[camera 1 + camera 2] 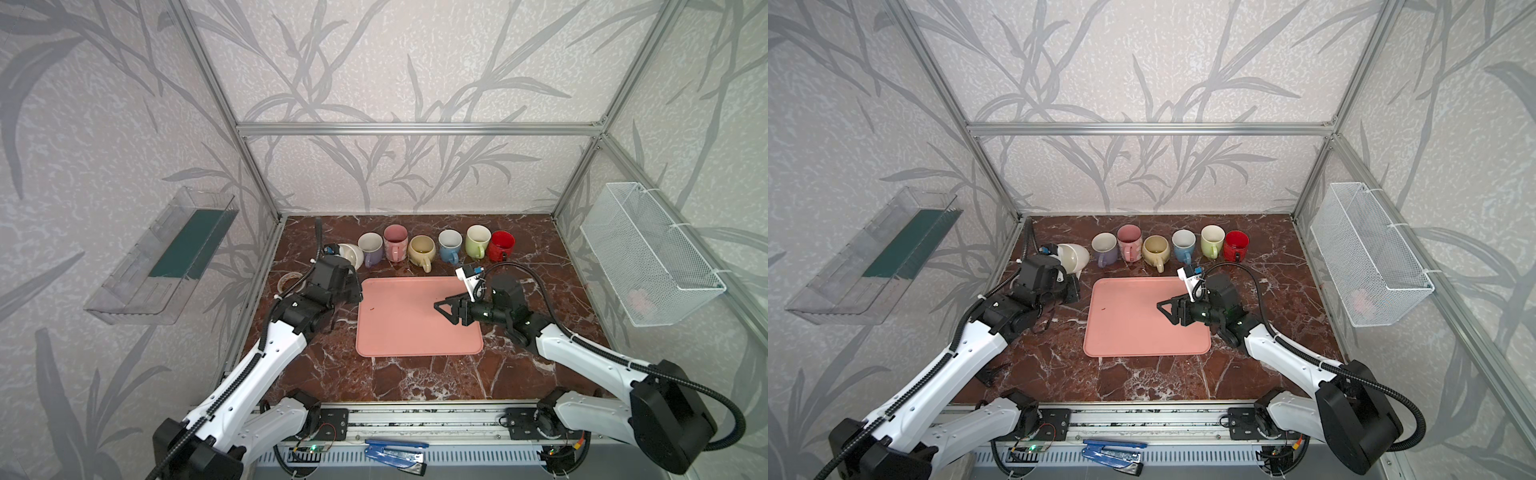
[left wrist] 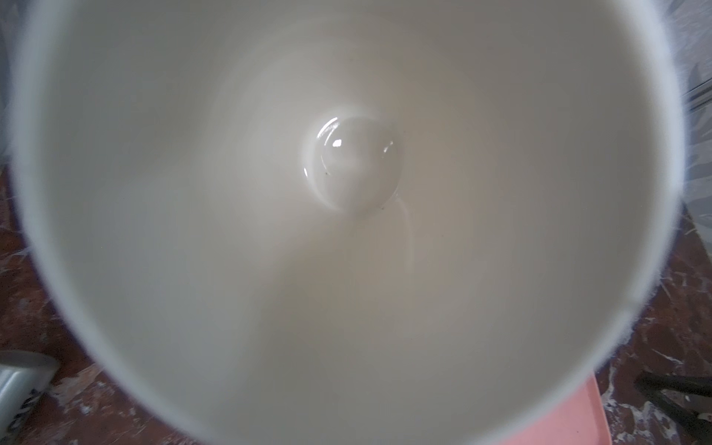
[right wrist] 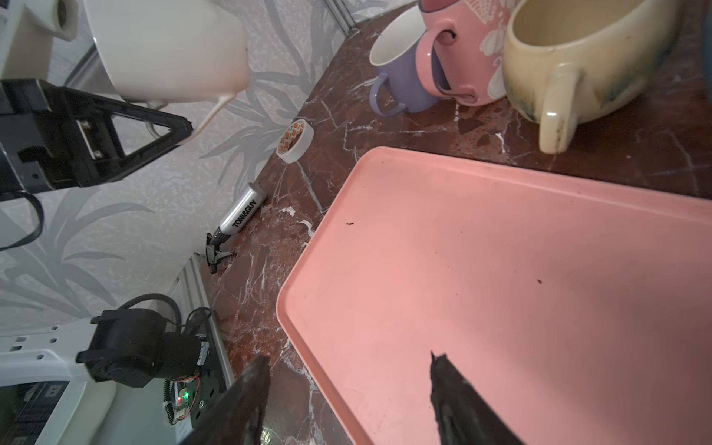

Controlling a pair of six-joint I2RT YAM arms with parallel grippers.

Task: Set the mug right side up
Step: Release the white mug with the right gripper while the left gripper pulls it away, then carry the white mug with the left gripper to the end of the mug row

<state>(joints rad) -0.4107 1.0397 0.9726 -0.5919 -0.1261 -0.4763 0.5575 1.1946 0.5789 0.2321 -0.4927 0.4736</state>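
Note:
A white mug (image 1: 351,254) (image 1: 1073,255) hangs above the table at the left end of the mug row, tipped on its side. Its pale inside (image 2: 346,231) fills the left wrist view. My left gripper (image 1: 351,286) (image 3: 181,127) is shut on the mug (image 3: 169,50) at its handle side, but the contact itself is hidden. My right gripper (image 1: 442,307) (image 1: 1165,309) (image 3: 348,358) is open and empty, low over the right part of the pink tray (image 1: 415,336) (image 3: 501,269).
Several upright mugs line the back, from purple (image 1: 370,247) to red (image 1: 501,245). A tape roll (image 3: 294,140) and a silver tube (image 3: 242,212) lie by the left wall. A wire basket (image 1: 648,253) hangs right, a clear shelf (image 1: 166,257) left.

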